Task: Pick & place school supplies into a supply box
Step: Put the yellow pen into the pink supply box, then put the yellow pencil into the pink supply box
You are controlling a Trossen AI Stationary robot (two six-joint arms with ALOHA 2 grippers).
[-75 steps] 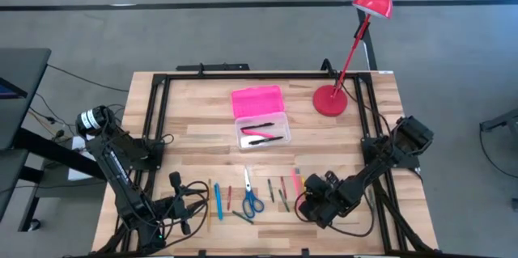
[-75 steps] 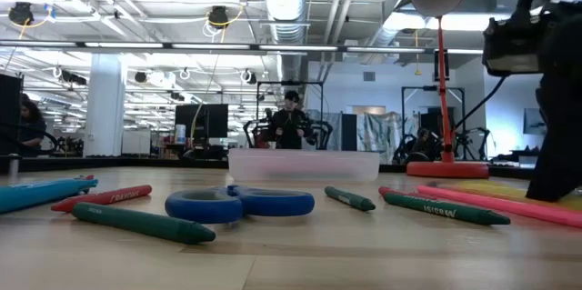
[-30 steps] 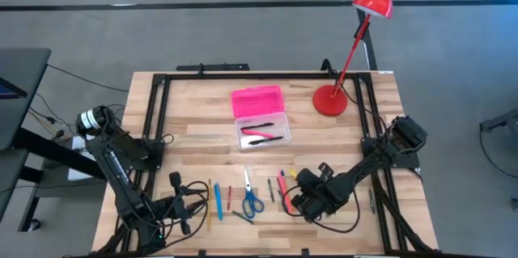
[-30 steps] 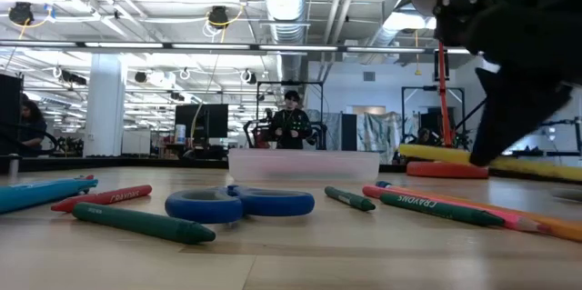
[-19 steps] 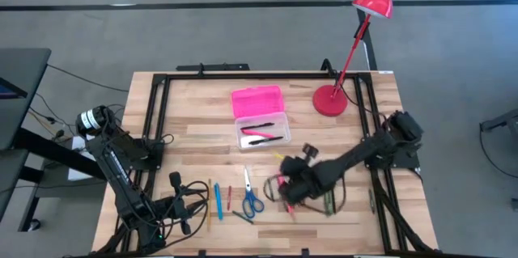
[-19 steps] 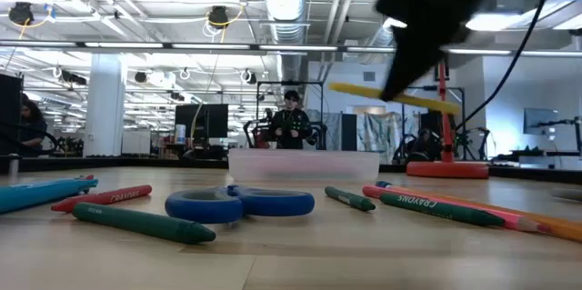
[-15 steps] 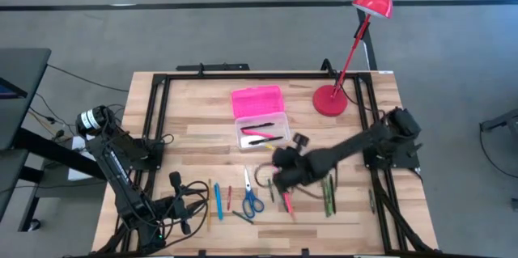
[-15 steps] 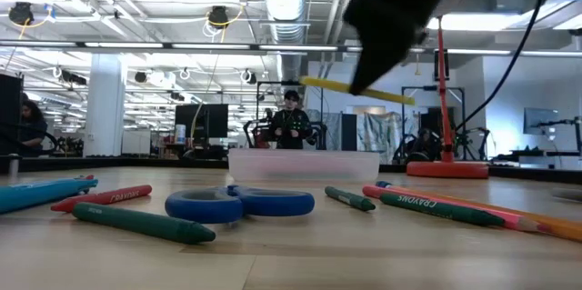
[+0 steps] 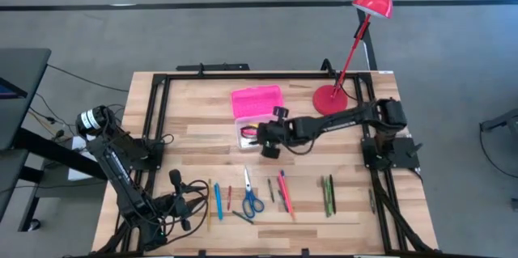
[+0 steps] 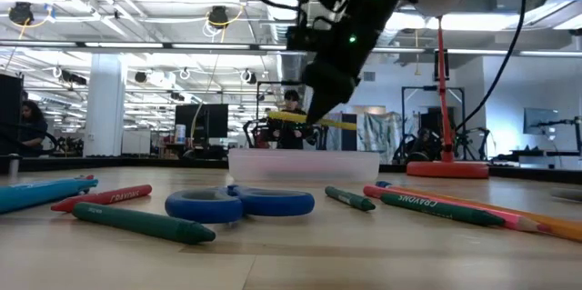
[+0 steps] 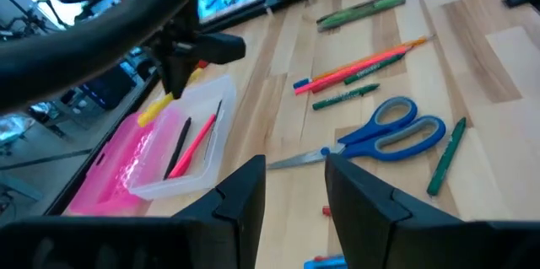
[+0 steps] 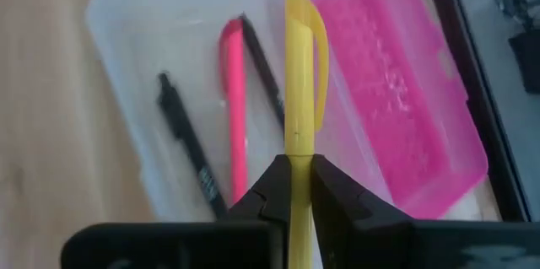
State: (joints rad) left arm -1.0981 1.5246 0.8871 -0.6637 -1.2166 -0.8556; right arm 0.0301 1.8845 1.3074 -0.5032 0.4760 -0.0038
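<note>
We see right fingers (image 12: 297, 186) pinching thin yellow pen (image 12: 297, 92), long axis along clear plastic box base (image 12: 152, 33) directly below; left fingers (image 11: 291, 189) apart, empty.

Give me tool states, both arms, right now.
Left tool: open, empty, parked at the table's near-left edge.
Right tool: shut on the yellow pen, held above the supply box.

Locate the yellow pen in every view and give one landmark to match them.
High view: hidden under the right gripper, at the box's right edge.
Low view: yellow pen level in the air above the clear box.
Left wrist view: yellow tip over the box, beside the lid.
Right wrist view: centre, clamped between the fingers.
Shared landmark: the pink lid.
</note>
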